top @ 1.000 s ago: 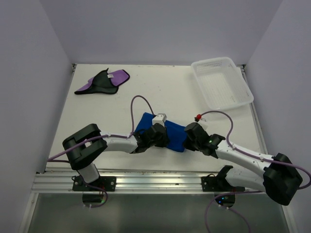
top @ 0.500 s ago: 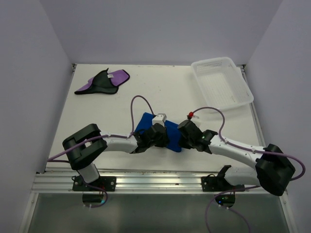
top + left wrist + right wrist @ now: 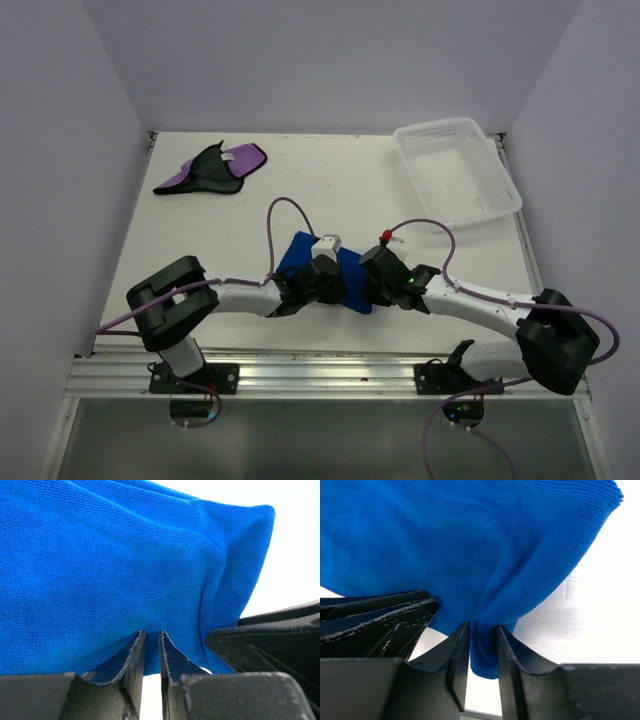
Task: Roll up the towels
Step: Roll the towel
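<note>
Top: blue towel (image 3: 300, 252) mid-desk (image 3: 200, 230), long axis far-left to near-right, flanked by left claw (image 3: 328, 280) at the middle and right claw (image 3: 372, 282) at the near-right end; purple towel (image 3: 215, 168) well apart, far-left. Left wrist: almost together over the towel's edge, nothing between, so not grasping. Right wrist: fold wedged between fingers (image 3: 457, 660); clamped or slack, cannot tell. Probably rolling next along that axis from the right end.

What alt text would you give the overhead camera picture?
Over a white table, the robot's left gripper and right gripper meet on a rumpled blue towel. A purple-and-black towel lies at the far left, a white mesh basket at the far right.
</note>
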{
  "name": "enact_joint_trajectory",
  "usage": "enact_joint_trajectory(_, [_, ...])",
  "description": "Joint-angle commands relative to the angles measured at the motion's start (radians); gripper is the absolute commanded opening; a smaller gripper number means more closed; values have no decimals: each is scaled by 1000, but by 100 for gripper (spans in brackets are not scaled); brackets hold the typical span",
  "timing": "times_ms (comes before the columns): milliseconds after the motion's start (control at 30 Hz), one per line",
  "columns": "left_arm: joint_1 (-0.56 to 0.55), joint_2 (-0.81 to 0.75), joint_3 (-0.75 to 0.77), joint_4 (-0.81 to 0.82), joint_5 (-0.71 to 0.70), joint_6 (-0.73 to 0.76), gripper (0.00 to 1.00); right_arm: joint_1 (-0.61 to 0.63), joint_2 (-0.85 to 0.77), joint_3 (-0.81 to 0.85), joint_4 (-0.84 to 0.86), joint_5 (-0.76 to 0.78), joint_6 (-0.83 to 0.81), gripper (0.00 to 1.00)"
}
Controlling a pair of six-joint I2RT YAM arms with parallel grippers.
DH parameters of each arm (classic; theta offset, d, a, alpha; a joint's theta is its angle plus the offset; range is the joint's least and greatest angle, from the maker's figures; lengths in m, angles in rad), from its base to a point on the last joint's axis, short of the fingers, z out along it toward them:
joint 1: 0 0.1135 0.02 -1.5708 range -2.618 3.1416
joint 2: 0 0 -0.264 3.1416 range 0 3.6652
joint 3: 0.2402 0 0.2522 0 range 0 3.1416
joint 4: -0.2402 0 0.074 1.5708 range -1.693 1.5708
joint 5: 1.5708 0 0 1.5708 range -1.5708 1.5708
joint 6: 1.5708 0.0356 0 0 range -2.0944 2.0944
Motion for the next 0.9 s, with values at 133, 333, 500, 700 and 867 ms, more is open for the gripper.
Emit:
enact_joint_trajectory(133, [-7,-32,-8,23,-33,-14,20,17,6,61,21,9,-1,35])
enact_joint_trajectory(333, [-7,-31,-13,22,-36,-14,20,22,38,65,36,3,0,34])
enact_joint_trajectory(500, [-7,-32,-13,17,-38,-14,20,23,66,62,61,3,19,31])
enact_joint_trajectory(700, [-7,-32,-14,14,-39,-11,20,25,78,67,78,-3,25,31])
enact_joint_trajectory(867, [-7,-28,-14,17,-36,-13,20,25,99,67,90,-8,28,32])
